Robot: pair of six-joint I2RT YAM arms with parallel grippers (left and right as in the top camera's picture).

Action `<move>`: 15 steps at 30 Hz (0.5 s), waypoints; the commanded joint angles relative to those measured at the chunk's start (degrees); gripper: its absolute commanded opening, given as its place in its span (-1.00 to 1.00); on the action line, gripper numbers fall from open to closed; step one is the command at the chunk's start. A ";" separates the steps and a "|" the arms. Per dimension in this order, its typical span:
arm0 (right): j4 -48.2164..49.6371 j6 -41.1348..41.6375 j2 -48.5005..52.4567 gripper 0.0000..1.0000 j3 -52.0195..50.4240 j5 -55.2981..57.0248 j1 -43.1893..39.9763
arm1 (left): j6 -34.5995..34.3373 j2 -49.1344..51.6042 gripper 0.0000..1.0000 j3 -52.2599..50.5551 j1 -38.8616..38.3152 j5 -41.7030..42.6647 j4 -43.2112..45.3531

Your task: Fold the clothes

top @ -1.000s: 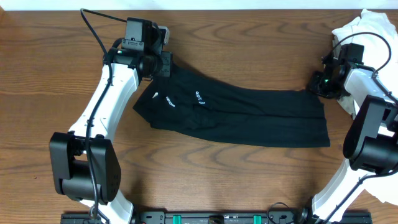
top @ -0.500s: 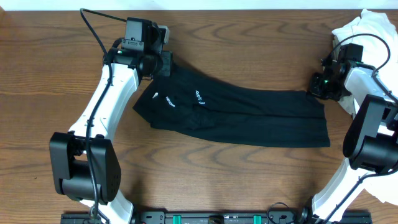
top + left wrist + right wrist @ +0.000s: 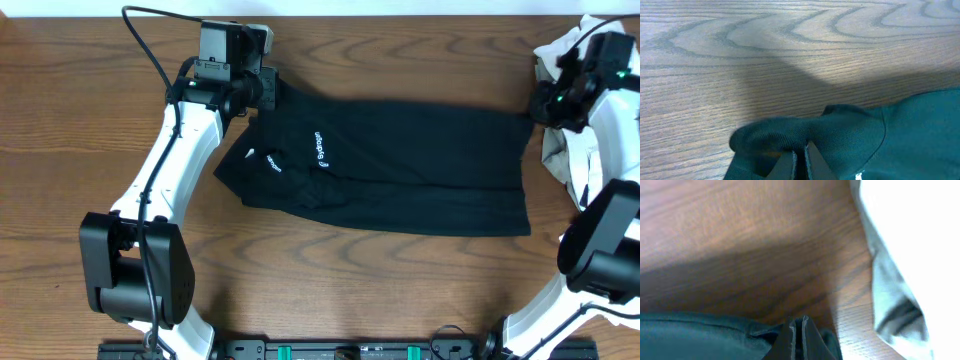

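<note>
A black pair of trousers (image 3: 400, 160) with small white prints lies stretched across the table. My left gripper (image 3: 262, 92) is shut on its far left corner; the wrist view shows the fingers (image 3: 800, 159) pinching dark cloth (image 3: 860, 140). My right gripper (image 3: 536, 108) is shut on the far right corner, its fingers (image 3: 799, 336) closed on a fold of the dark cloth (image 3: 700, 335). The far edge is pulled taut between the two grippers.
A heap of white clothes (image 3: 598, 45) lies at the right edge, partly under the right arm; it shows in the right wrist view (image 3: 910, 245). Bare wooden table (image 3: 400, 290) lies in front of the trousers.
Both grippers have moved toward the far edge of the table, drawing the trousers' top edge up and straight. The right gripper also shifted right.
</note>
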 commanded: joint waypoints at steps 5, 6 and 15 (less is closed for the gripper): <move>-2.01 0.68 -0.61 -0.98 0.98 1.90 -0.31 | -0.70 -1.42 -0.88 0.59 0.42 -0.35 -4.61; -2.47 0.68 -0.63 -0.98 0.98 1.92 -0.31 | -0.68 -1.42 -0.88 0.59 0.42 -0.35 -5.73; -10.75 -0.20 -0.63 -0.98 0.96 7.23 -0.35 | -0.68 -1.40 -0.87 0.57 0.42 -0.35 -14.80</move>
